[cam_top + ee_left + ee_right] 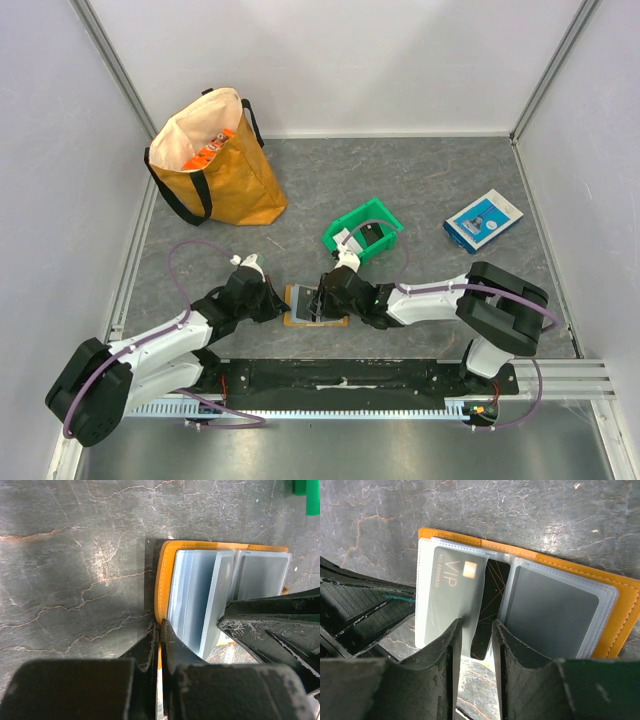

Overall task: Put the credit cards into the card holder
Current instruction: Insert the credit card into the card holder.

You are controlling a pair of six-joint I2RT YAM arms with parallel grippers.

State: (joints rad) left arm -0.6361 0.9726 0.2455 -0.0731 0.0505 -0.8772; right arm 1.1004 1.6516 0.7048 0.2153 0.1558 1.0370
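The orange card holder (300,322) lies open on the table between both grippers, its clear plastic sleeves facing up. My left gripper (161,625) is shut on the near orange edge of the card holder (162,580). In the right wrist view a black credit card (492,592) marked VIP sits in the left sleeve of the card holder (620,610), its long right edge sticking out towards the middle of the holder. My right gripper (474,625) stands open with that edge between its fingers and its left finger resting on the sleeve. The right sleeve shows a grey card shape (550,610).
A green plastic bin (365,230) stands just behind the right gripper (325,300). A blue-and-white flat box (483,220) lies at the right. A big orange-yellow tote bag (215,160) stands at the back left. Grey walls close in both sides.
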